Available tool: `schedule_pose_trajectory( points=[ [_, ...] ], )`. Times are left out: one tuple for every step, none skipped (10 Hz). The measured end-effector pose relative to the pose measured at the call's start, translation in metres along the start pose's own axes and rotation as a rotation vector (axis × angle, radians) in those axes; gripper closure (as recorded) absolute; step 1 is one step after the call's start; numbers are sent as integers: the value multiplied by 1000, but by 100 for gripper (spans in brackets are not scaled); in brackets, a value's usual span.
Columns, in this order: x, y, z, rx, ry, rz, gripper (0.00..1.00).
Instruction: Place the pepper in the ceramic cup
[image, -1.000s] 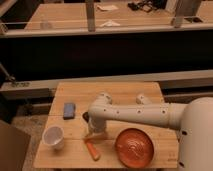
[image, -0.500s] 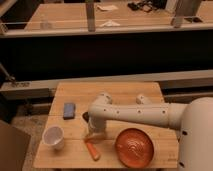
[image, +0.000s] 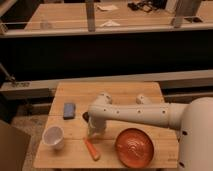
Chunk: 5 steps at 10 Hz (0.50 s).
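Note:
The pepper (image: 92, 149) is a small orange-red tapered piece lying on the wooden table (image: 110, 95) near its front edge. The white ceramic cup (image: 53, 136) stands upright at the table's front left, left of the pepper and apart from it. My gripper (image: 93, 132) hangs from the white arm just above and behind the pepper's upper end, between the cup and the bowl. I cannot tell whether it touches the pepper.
A wide orange-red ribbed bowl (image: 134, 147) sits at the front right, close to the pepper. A blue rectangular object (image: 69, 110) lies at the left behind the cup. A small dark object (image: 85, 116) lies by the arm. A dark counter and railing run behind the table.

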Motion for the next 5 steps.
schedule_pose_trajectory(
  points=[
    [0, 0, 0, -1, 1, -1, 49],
    [1, 0, -3, -4, 5, -2, 59],
    [2, -1, -9, -6, 11, -4, 71],
    [2, -1, -14, -10, 17, -8, 81],
    [2, -2, -18, -12, 21, -12, 89]
  ],
)
